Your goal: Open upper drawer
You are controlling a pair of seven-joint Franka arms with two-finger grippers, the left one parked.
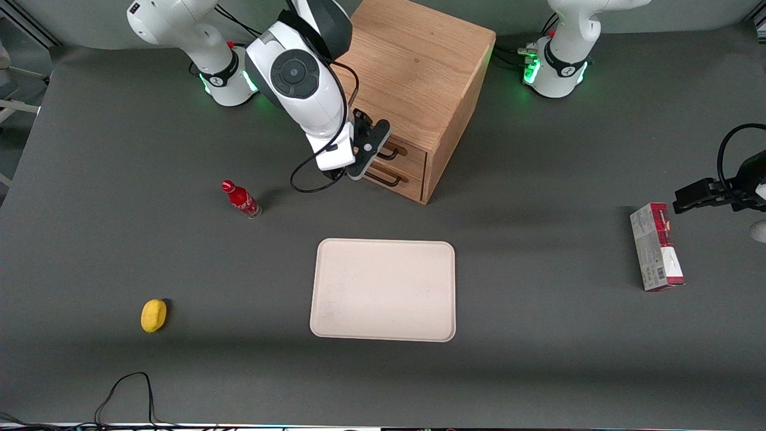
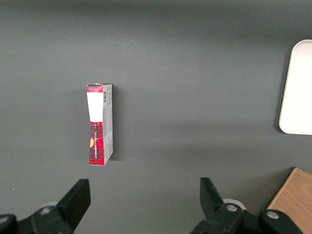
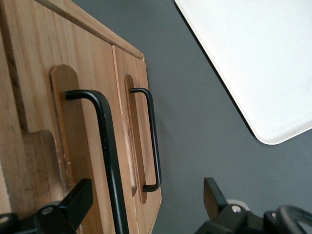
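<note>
Right wrist view showed the hand (image 3: 144,207) wide open, astride the upper drawer's handle (image 3: 105,146), holding nothing; closing, then pulling, seemed next.

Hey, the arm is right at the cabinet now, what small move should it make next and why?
Probably close the pincer on the upper drawer's handle. The fingers stand open with that black bar passing between them, in front of the upper drawer, whose front looks flush with the lower drawer, so nothing is gripped or pulled yet.
</note>
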